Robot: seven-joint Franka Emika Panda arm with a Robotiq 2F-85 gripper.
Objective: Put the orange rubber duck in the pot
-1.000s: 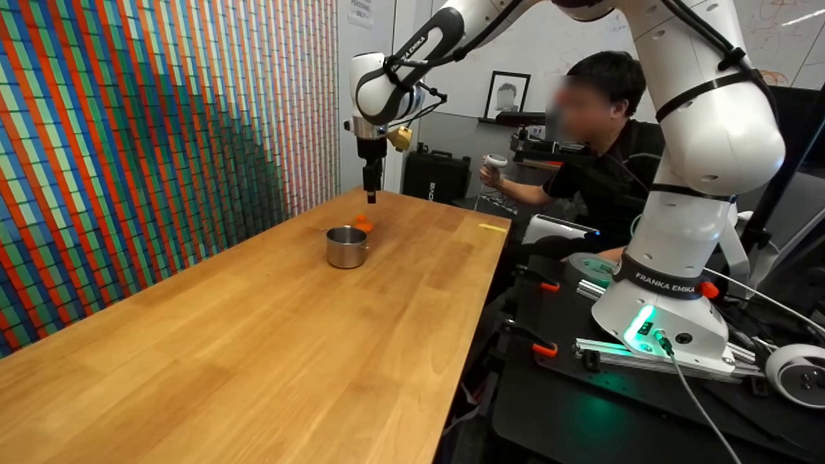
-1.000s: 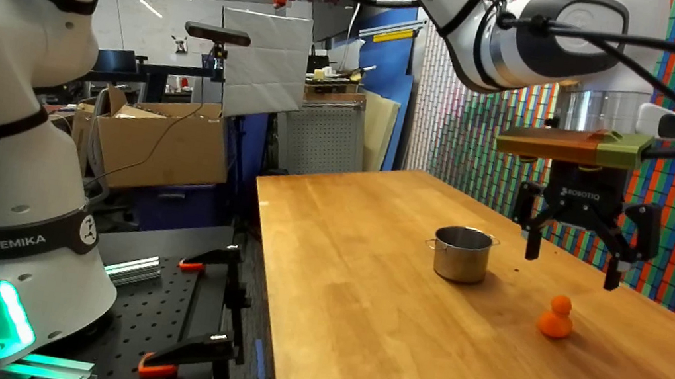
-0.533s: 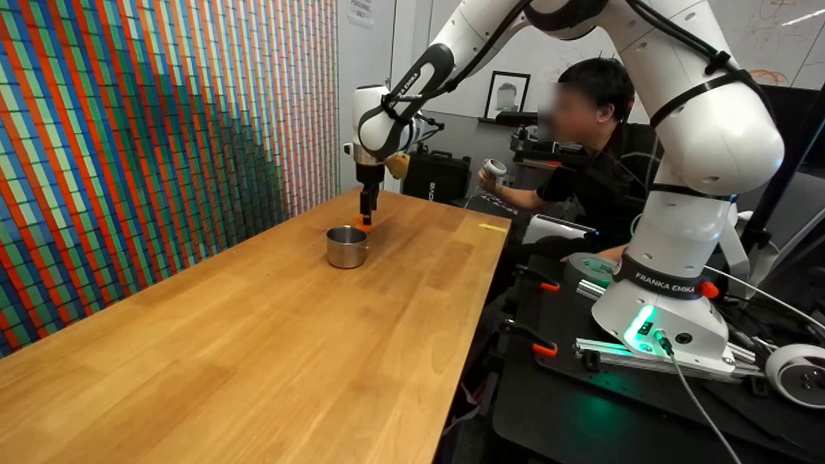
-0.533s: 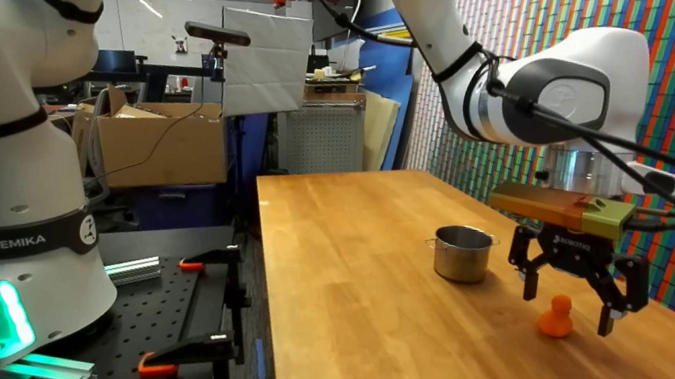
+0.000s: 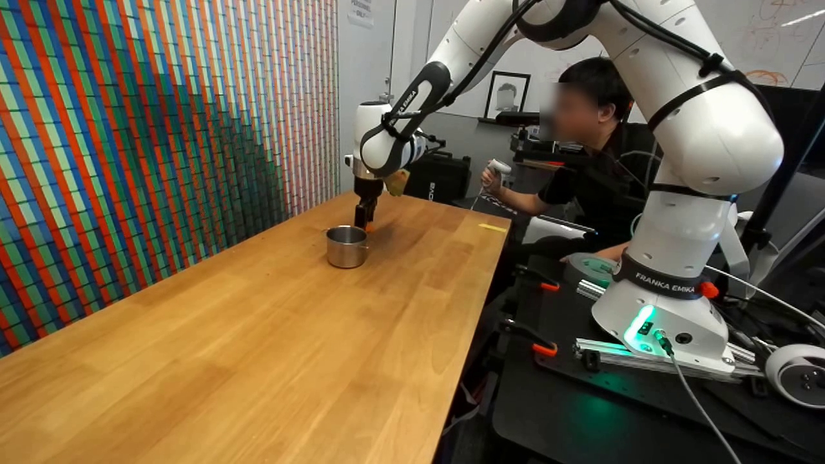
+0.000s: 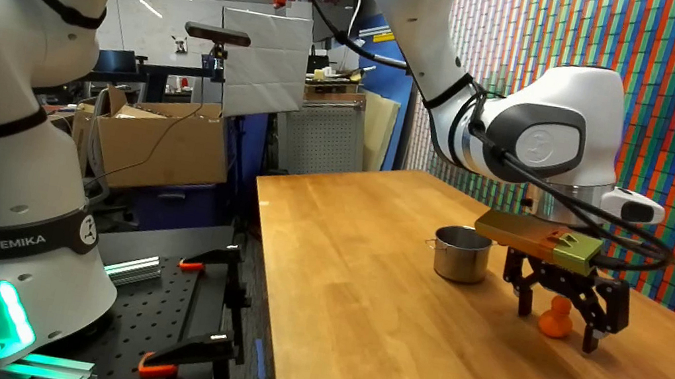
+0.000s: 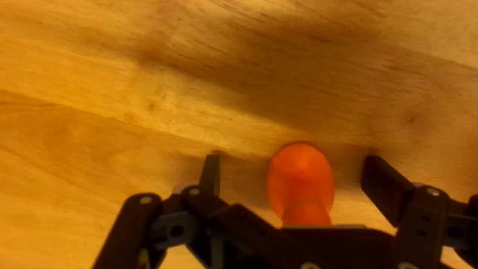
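In an exterior view, straddles the orange rubber duck [image 6: 556, 321] on the brown wooden bench [image 6: 357, 326] with black jointed claw [image 6: 555, 333] wide apart, right of the round silvery metal pot [image 6: 460, 265]. In the wrist view, clear of the duck's flanks.

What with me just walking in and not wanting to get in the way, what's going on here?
A robot arm, apparently steered by a person with a handheld controller, looks about to grasp an orange rubber duck. Its open jaws straddle the duck with a gap on each side. The duck stands on the table; the pot, its likely destination, stands nearby.
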